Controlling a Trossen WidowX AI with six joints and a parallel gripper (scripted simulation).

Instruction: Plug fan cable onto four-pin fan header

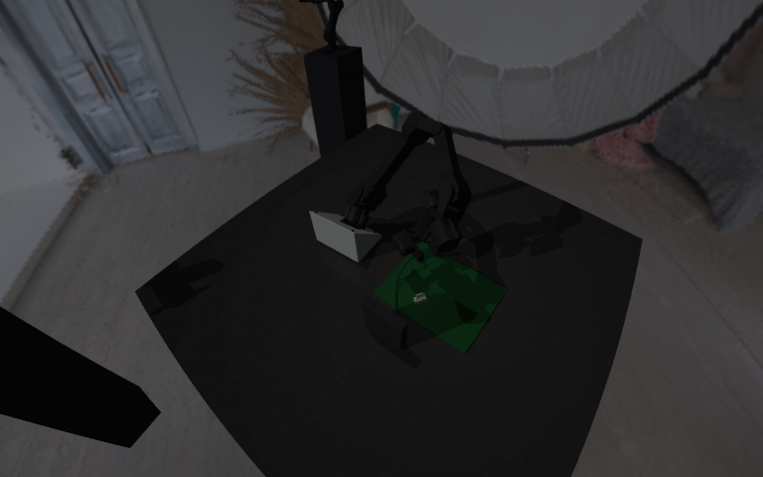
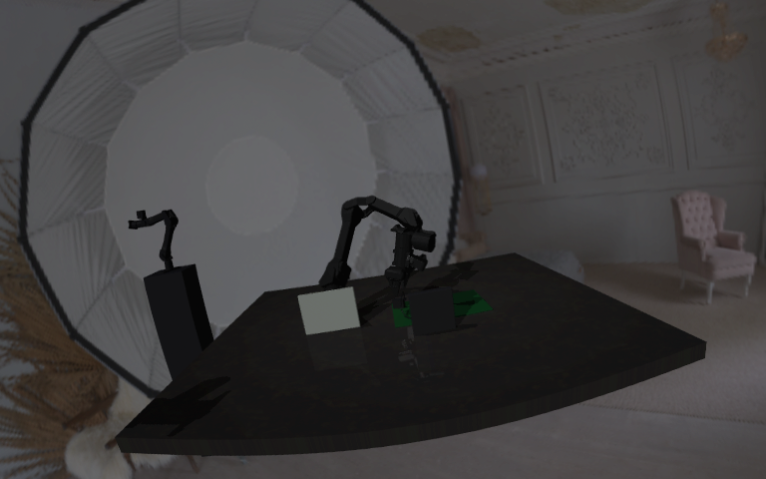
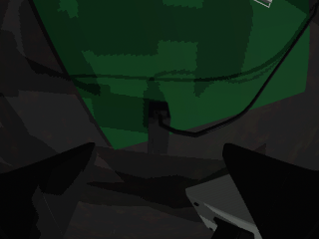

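The green board point(image 1: 488, 289) point(image 2: 483, 308) point(image 3: 120, 65) lies flat on the table. A small pale block, which looks like the fan header point(image 1: 419, 298) point(image 3: 263, 2), sits on it. The small dark plug point(image 1: 419, 254) point(image 2: 398, 302) point(image 3: 159, 109) is near the board's rear corner, away from the header; what it rests on is too dark to tell. The fan's black cable point(image 1: 396, 286) point(image 3: 195, 133) runs from it to the upright dark fan point(image 1: 384, 325) point(image 2: 432, 310). My gripper point(image 2: 396, 286) point(image 3: 161, 150) is open and empty, above and just behind the plug, its fingers wide apart.
A pale slanted panel point(image 1: 337, 238) point(image 2: 330, 310) point(image 3: 209, 195) stands beside the arm's base. The cable arches over the board's left part in the top view. A black pedestal point(image 1: 337, 95) point(image 2: 172, 315) with a smaller arm stands beyond the table's edge.
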